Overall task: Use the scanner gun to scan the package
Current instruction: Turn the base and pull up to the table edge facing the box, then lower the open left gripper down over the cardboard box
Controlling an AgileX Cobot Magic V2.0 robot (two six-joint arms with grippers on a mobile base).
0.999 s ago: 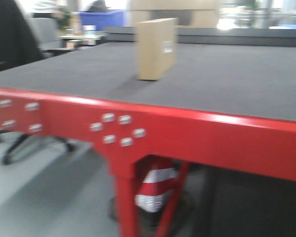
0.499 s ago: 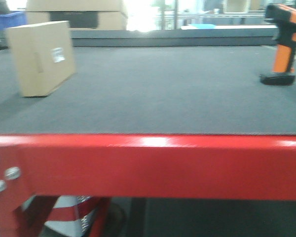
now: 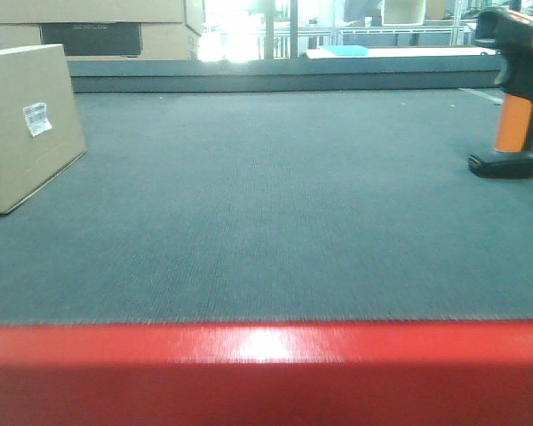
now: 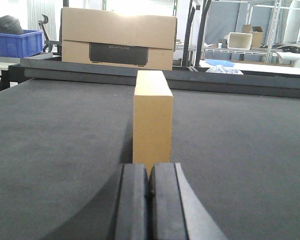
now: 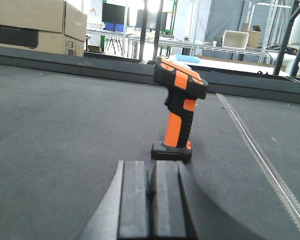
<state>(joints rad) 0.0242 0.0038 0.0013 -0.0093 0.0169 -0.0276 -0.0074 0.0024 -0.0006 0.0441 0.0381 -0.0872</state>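
The package (image 3: 22, 124), a tan box with a small white barcode label (image 3: 36, 118), stands on edge at the far left of the grey table. In the left wrist view its narrow end (image 4: 152, 117) faces me, straight ahead of my left gripper (image 4: 149, 172), which is shut and empty just short of it. The scanner gun (image 3: 511, 93), with black head, orange handle and black base, stands upright at the far right. In the right wrist view the scanner gun (image 5: 179, 112) is just beyond my right gripper (image 5: 151, 172), which is shut and empty.
The grey table top (image 3: 275, 204) has a red front rail (image 3: 266, 373). Larger stacked cartons with a dark panel (image 4: 117, 42) stand behind the table's raised back edge (image 4: 230, 80). A blue bin (image 4: 15, 42) is at the far left.
The front view has swung right and closer to the table: the package has slid to the left edge of the picture, the scanner gun has come into view, and the red rail fills the bottom.
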